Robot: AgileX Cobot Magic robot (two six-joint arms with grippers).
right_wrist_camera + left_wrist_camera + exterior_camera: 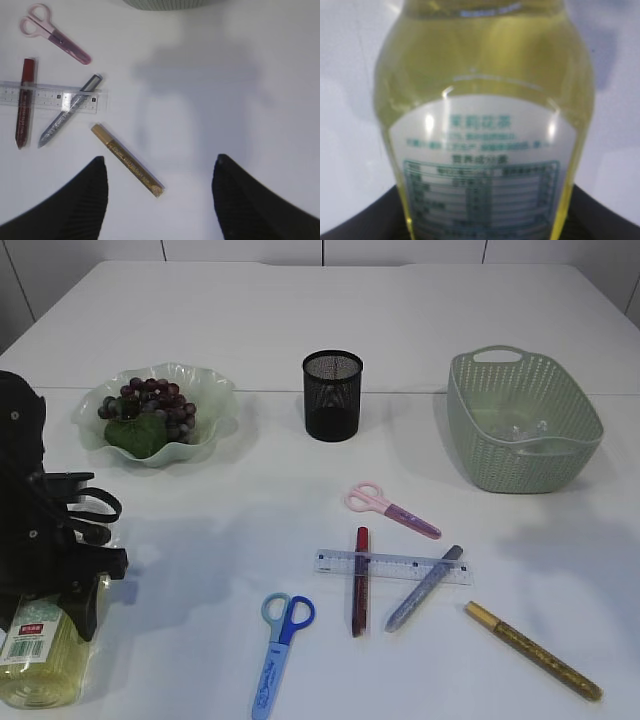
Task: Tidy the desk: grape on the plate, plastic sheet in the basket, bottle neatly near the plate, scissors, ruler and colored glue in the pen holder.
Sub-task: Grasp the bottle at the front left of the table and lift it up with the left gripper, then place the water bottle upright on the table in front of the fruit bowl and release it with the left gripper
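A bottle of yellow liquid with a white label fills the left wrist view. The black fingers of my left gripper press on both its sides. In the exterior view the bottle sits at the front left, base toward the camera, under my left gripper. Grapes lie on the pale green plate. Pink scissors, blue scissors, a ruler and red, silver and gold glue lie mid-table. My right gripper hangs open above the table, beside the gold glue.
A black mesh pen holder stands at the back centre. The green basket at the right holds a clear plastic sheet. The ruler rests across the red and silver glue sticks.
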